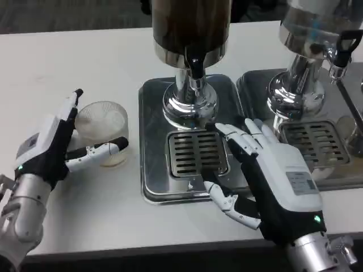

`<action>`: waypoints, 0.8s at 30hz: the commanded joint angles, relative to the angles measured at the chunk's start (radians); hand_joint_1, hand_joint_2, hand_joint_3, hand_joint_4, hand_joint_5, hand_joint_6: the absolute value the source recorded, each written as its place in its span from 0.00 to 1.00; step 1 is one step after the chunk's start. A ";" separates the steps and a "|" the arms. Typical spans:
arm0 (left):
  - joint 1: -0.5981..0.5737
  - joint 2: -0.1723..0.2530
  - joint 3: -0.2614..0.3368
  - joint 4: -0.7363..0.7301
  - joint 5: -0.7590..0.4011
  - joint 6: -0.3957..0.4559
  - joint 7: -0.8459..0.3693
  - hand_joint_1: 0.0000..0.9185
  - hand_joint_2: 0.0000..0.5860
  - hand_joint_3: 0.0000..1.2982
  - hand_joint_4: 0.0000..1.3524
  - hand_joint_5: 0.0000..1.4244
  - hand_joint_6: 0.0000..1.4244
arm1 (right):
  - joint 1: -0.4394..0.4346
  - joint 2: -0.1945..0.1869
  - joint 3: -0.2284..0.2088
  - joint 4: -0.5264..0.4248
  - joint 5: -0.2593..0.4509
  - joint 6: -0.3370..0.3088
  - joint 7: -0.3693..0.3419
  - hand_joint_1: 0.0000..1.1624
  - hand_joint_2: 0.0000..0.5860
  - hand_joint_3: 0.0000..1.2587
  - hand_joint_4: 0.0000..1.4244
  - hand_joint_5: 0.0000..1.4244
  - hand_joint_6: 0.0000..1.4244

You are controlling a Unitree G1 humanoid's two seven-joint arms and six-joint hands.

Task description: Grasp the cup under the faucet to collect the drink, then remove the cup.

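While my left hand sits over at 9 o'clock on the white table, it's got the clear cup loosely bracketed: one finger up along the cup's far-left side, others reaching across the front near its base. Looks like contact, but I can't honestly tell if that's a firm grip yet. The cup stands upright and looks empty to me, though the clear plastic makes that hard to call.

Moving right, the steel tray sits dead center with its slotted drain grate, and the dark drink dispenser stands at 12 o'clock with its black faucet hanging above the grate. Nothing's under the faucet, so the cup is well left of where it needs to be.

My right hand at about 4 o'clock is spread flat, holding nothing, fingertips just at the grate's right edge. A second dispenser is at 2 o'clock.

So progress-wise: barely started, I'd say. Placing, filling and pulling the cup away are all left.
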 commanded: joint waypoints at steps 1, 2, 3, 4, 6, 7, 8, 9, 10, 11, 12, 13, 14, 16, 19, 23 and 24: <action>-0.038 -0.018 -0.016 0.018 -0.011 -0.001 -0.051 0.32 0.06 0.00 0.00 0.20 0.22 | 0.000 -0.001 0.010 -0.028 0.002 -0.002 0.009 0.34 0.76 0.17 0.14 0.04 0.01; -0.042 -0.021 -0.015 0.019 -0.013 -0.002 -0.060 0.32 0.06 0.00 0.00 0.20 0.22 | 0.001 -0.002 0.011 -0.029 0.003 -0.002 0.012 0.34 0.76 0.17 0.14 0.04 0.01; -0.047 -0.026 -0.014 0.021 -0.016 -0.003 -0.070 0.32 0.06 0.00 0.00 0.20 0.22 | 0.001 -0.001 0.012 -0.029 0.003 -0.001 0.013 0.34 0.75 0.17 0.15 0.05 0.01; -0.050 -0.028 -0.013 0.022 -0.018 -0.005 -0.079 0.32 0.06 0.00 0.00 0.20 0.22 | 0.002 -0.001 0.014 -0.031 0.002 0.000 0.015 0.34 0.75 0.17 0.15 0.05 0.01; -0.059 -0.034 -0.011 0.025 -0.021 -0.007 -0.096 0.33 0.06 0.00 0.00 0.20 0.22 | 0.004 -0.002 0.017 -0.034 0.001 0.001 0.020 0.34 0.75 0.17 0.15 0.05 0.01; -0.061 -0.035 -0.012 0.025 -0.021 -0.007 -0.098 0.33 0.06 0.00 0.00 0.20 0.22 | 0.005 -0.002 0.018 -0.036 0.001 0.001 0.021 0.34 0.74 0.17 0.16 0.06 0.01; -0.065 -0.039 -0.012 0.026 -0.022 -0.009 -0.103 0.33 0.06 0.00 0.00 0.20 0.22 | 0.008 -0.004 0.017 -0.039 0.001 0.002 0.024 0.33 0.74 0.17 0.16 0.06 0.01; -0.068 -0.043 -0.012 0.026 -0.024 -0.012 -0.108 0.33 0.06 0.00 0.00 0.20 0.22 | 0.010 -0.005 0.017 -0.042 0.001 0.003 0.026 0.33 0.74 0.17 0.16 0.06 0.01; -0.070 -0.045 -0.012 0.027 -0.026 -0.014 -0.113 0.33 0.07 0.01 0.00 0.20 0.22 | 0.012 -0.005 0.017 -0.045 0.001 0.005 0.028 0.33 0.74 0.17 0.16 0.06 0.01; -0.072 -0.048 -0.012 0.027 -0.028 -0.017 -0.116 0.34 0.06 0.02 0.01 0.20 0.22 | 0.013 -0.005 0.016 -0.048 0.002 0.007 0.031 0.33 0.73 0.18 0.17 0.07 0.01; -0.072 -0.051 -0.013 0.027 -0.031 -0.019 -0.116 0.35 0.07 0.03 0.02 0.21 0.22 | 0.014 -0.005 0.016 -0.049 0.002 0.008 0.033 0.33 0.73 0.18 0.17 0.07 0.01; -0.073 -0.053 -0.014 0.027 -0.034 -0.021 -0.116 0.35 0.08 0.04 0.03 0.21 0.23 | 0.015 -0.004 0.017 -0.050 0.004 0.010 0.036 0.33 0.73 0.18 0.17 0.07 0.01; -0.072 -0.056 -0.015 0.026 -0.035 -0.023 -0.113 0.36 0.08 0.05 0.05 0.23 0.23 | 0.016 -0.004 0.017 -0.051 0.005 0.011 0.039 0.33 0.73 0.18 0.17 0.07 0.01; -0.070 -0.062 -0.009 0.026 -0.045 -0.027 -0.114 0.39 0.10 0.09 0.08 0.25 0.25 | 0.017 -0.004 0.018 -0.053 0.005 0.013 0.042 0.33 0.73 0.18 0.17 0.07 0.01; -0.065 -0.074 0.000 0.027 -0.065 -0.030 -0.128 0.45 0.13 0.14 0.13 0.30 0.29 | 0.020 -0.003 0.020 -0.060 0.009 0.012 0.051 0.33 0.73 0.18 0.17 0.07 0.01; -0.062 -0.094 0.001 0.028 -0.091 -0.027 -0.159 0.54 0.16 0.22 0.21 0.37 0.39 | 0.020 -0.010 0.020 -0.073 0.010 0.010 0.069 0.33 0.73 0.19 0.18 0.08 0.01; -0.060 -0.098 0.001 0.028 -0.095 -0.025 -0.159 0.54 0.16 0.24 0.23 0.40 0.43 | 0.019 -0.011 0.019 -0.075 0.011 0.009 0.073 0.33 0.73 0.19 0.18 0.08 0.01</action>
